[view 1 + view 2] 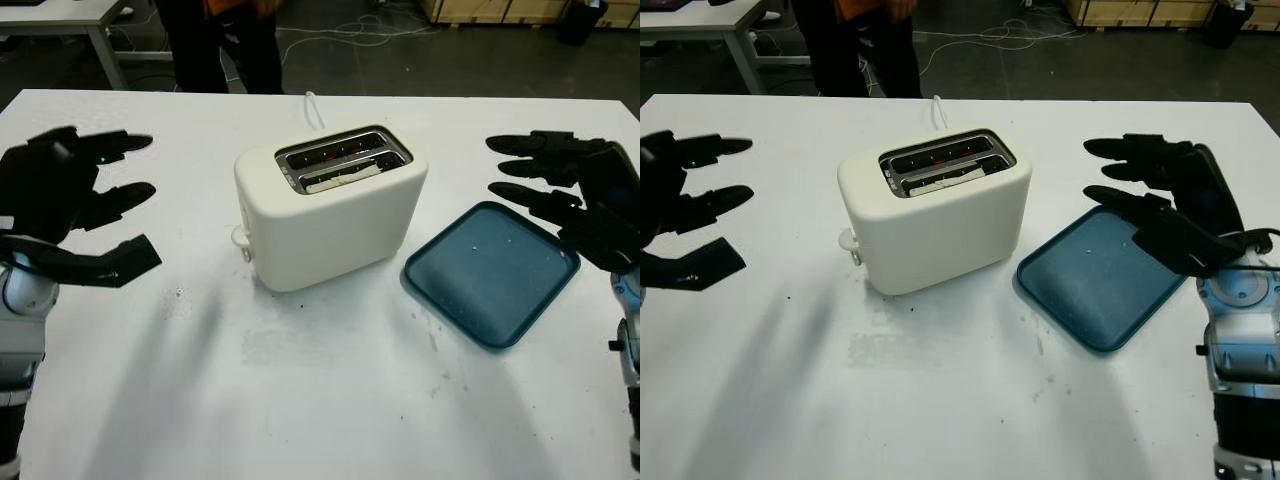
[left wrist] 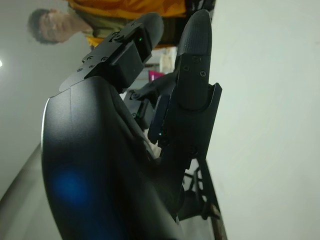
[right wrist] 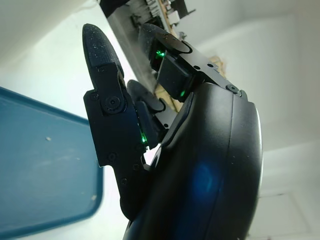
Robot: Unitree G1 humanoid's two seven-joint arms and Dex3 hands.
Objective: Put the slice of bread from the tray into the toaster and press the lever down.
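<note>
Pale bread slice (image 1: 340, 178) sits in the near slot of cream plastic toaster (image 1: 330, 215), light, crumbly; blue plastic tray (image 1: 490, 272) bare. Left hand (image 1: 75, 205) and right hand (image 1: 1165, 205) open, off to either side. Small stiff side lever (image 1: 241, 238): push from above.

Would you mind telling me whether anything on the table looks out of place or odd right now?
Slightly: the toaster sits askew on the white table, the blue tray beside it holds crumbs, no bread, and dark specks dot the tabletop. Both hands, left and right, hover open.
</note>
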